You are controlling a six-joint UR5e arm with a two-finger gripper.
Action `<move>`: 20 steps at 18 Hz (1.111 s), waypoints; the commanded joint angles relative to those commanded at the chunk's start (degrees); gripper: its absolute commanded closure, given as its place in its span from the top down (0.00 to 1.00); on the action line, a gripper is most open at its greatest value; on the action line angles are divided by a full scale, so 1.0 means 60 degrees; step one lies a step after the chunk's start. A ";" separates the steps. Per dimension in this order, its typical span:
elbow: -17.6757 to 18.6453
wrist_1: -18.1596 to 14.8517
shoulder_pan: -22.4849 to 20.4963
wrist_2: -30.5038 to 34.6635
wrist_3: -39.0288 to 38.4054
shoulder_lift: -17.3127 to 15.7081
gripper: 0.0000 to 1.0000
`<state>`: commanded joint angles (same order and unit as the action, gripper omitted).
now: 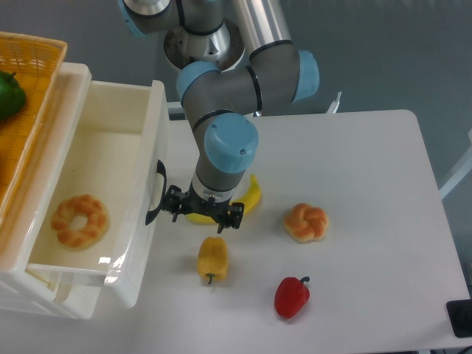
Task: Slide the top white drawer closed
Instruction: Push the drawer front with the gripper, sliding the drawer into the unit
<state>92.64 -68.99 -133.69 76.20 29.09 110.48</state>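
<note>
The top white drawer [110, 144] stands pulled out at the left, and a glazed doughnut [74, 220] lies inside it. Its black arched handle [154, 193] faces right on the front panel. My gripper [204, 212] points down just right of that panel. Its left finger [174, 203] sits against the handle's lower end. The fingers look spread apart with nothing between them, and their tips show past the wrist.
A banana [251, 198] lies partly under my wrist. On the table sit a yellow pepper [212, 259], a red pepper [291, 297] and a bread roll [305, 222]. An orange basket [33, 81] holding a green pepper [9, 96] tops the cabinet.
</note>
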 joint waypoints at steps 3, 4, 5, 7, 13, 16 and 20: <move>-0.0015 0.0015 0.0118 0.0000 0.0000 -0.0044 1.00; -0.0015 0.0000 0.0190 0.0000 0.0000 -0.0073 1.00; -0.0015 0.0000 0.0278 0.0015 -0.0015 -0.0073 1.00; -0.0015 0.0015 0.0425 0.0044 0.0000 -0.0073 1.00; -0.0015 0.0088 0.0791 0.0059 0.0044 -0.0059 1.00; -0.0029 0.0103 0.0894 0.0058 0.0044 -0.0073 1.00; -0.0029 0.0132 0.1143 0.0073 0.0059 -0.0073 1.00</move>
<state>92.46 -68.20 -126.83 76.64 29.44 110.04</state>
